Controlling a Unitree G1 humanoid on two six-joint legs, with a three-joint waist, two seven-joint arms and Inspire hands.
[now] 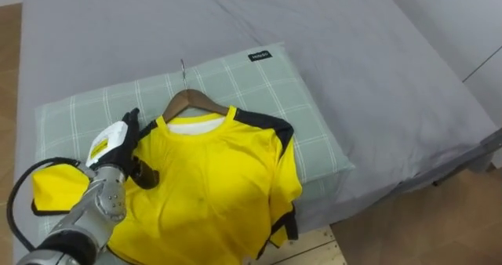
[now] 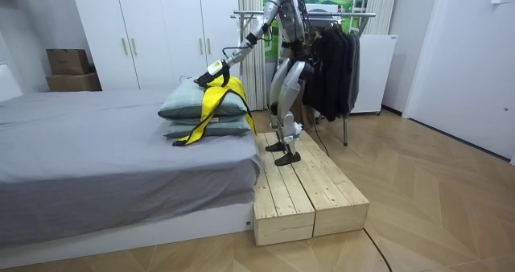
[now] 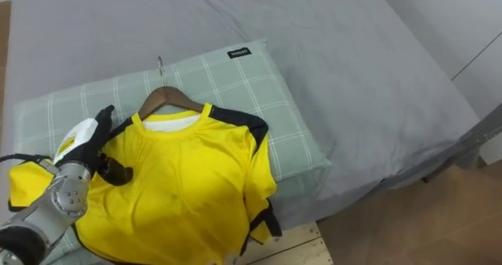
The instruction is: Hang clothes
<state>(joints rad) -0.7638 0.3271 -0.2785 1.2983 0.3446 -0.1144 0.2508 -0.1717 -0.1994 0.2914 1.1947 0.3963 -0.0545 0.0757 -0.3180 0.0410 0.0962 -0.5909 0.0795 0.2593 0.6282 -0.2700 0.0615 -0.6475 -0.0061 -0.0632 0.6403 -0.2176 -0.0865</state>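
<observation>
A yellow T-shirt [image 1: 212, 186] with black trim lies on a wooden hanger [image 1: 192, 100], whose metal hook [image 1: 183, 69] points toward the far side of the bed. Both rest on a green checked pillow [image 1: 259, 85]. My left hand [image 1: 118, 143] comes in from the lower left and lies on the shirt's left shoulder, fingers stretched toward the hanger's end and thumb resting on the yellow cloth. The shirt's lower part hangs over the pillow's near edge [image 2: 213, 103]. In the room view I stand on a wooden platform [image 2: 298, 191] beside the bed, left arm reaching out to the pillow.
The grey bed [image 1: 353, 69] spreads beyond the pillow. Behind me a clothes rack [image 2: 338, 16] holds dark garments [image 2: 334, 63]. White wardrobes [image 2: 153, 39] line the wall, and two stacked pillows [image 2: 201, 129] sit at the bed's end.
</observation>
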